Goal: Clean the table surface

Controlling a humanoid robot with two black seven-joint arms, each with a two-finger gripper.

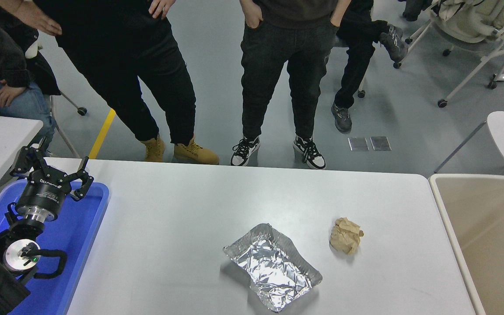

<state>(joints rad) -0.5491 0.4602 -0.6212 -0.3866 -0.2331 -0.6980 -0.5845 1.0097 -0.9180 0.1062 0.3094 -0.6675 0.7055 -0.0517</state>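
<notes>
Head view gives me the table surface (182, 218) spread across the middle, carrying a crumpled foil tray (273, 266) near my edge and a brown paper wad (345, 236) just right of it, apart. My left gripper (50, 171) hangs over the blue bin (77, 232) at lower left, jaws spread and holding nothing.

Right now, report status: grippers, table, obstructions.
Left gripper parked open over blue tray; right arm out of view. Table surface holds foil tray, crumpled paper ball. Nothing blocking them.
</notes>
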